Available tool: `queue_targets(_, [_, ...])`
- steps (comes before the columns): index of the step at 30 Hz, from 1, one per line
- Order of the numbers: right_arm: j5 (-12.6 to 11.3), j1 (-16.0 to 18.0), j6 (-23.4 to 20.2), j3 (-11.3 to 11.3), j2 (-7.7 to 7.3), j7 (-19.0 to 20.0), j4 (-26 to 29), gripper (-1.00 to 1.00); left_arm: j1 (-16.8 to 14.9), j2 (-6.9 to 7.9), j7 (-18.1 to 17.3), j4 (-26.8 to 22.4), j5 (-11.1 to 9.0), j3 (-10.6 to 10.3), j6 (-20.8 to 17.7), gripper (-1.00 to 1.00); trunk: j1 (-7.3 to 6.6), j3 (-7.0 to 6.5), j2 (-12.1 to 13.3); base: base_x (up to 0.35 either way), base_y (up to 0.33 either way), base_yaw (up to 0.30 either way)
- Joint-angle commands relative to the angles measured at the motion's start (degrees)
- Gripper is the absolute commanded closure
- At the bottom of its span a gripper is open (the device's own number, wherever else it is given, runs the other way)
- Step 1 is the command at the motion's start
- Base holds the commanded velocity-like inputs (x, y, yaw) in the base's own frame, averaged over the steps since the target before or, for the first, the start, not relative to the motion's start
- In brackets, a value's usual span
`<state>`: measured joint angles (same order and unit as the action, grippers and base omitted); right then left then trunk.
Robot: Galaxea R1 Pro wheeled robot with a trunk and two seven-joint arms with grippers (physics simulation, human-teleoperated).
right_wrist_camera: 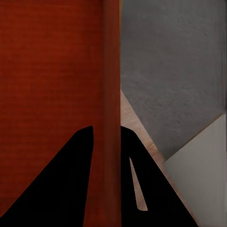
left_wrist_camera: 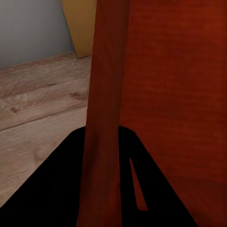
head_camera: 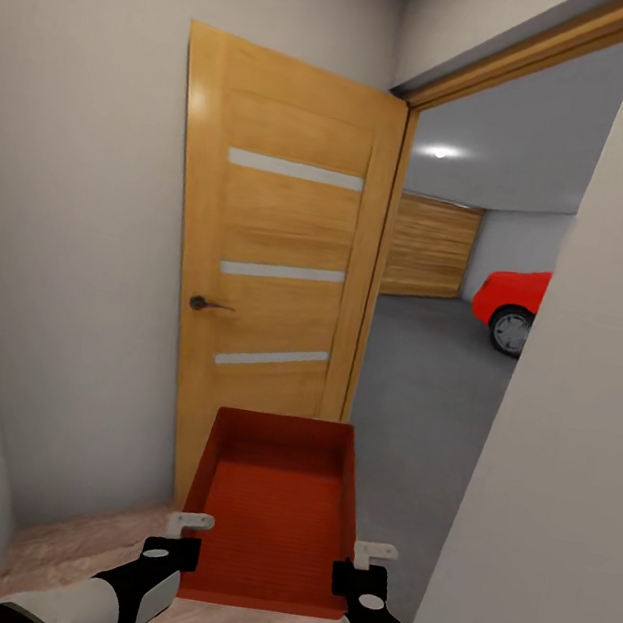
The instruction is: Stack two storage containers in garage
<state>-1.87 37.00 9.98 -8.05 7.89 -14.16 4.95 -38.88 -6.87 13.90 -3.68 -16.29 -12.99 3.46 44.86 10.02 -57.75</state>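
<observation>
The robot stood on a light wood-plank floor [head_camera: 79, 547] in a narrow passage with pale walls, facing an open doorway. An orange-red container [head_camera: 275, 518] hung in front of it, level and open side up, carried between both arms just short of the threshold. The left gripper [head_camera: 185, 534] pinched the container's left wall near the corner closest to the robot; in the left wrist view its dark fingers [left_wrist_camera: 56, 189] sat on either side of that thin red wall [left_wrist_camera: 104, 118]. The right gripper [head_camera: 363, 561] clamped the right wall the same way, with one finger inside and one outside the wall [right_wrist_camera: 111, 94]. Beyond the container, a wooden door [head_camera: 272, 275] with three pale strips and a dark handle [head_camera: 206, 304] stood swung open, to the left of the doorway. Through the doorway lay the dark grey concrete floor [head_camera: 420, 391] of the garage, with a wooden panel door [head_camera: 429, 248] on the far wall and part of a red car [head_camera: 514, 300] to the right.
</observation>
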Motion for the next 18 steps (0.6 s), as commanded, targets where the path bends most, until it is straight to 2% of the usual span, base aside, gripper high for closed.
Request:
queue_targets(1, [-0.6, 0.0, -0.1, 2.7, 0.02, 0.3, -0.2, 1.00, -0.1, 1.42, 0.1, -0.3, 0.2, 2.4, 1.3, 1.00, 0.03, 0.08, -0.1, 0.250, 0.226, -0.283])
queue_targets(18, [-0.6, 0.1, -0.1, 2.7, 0.02, 0.3, -0.2, 1.00, -0.1, 1.39, 0.1, -0.3, 0.1, 2.4, 1.3, 1.00, 0.03, 0.08, -0.1, 0.250, 0.229, -0.284])
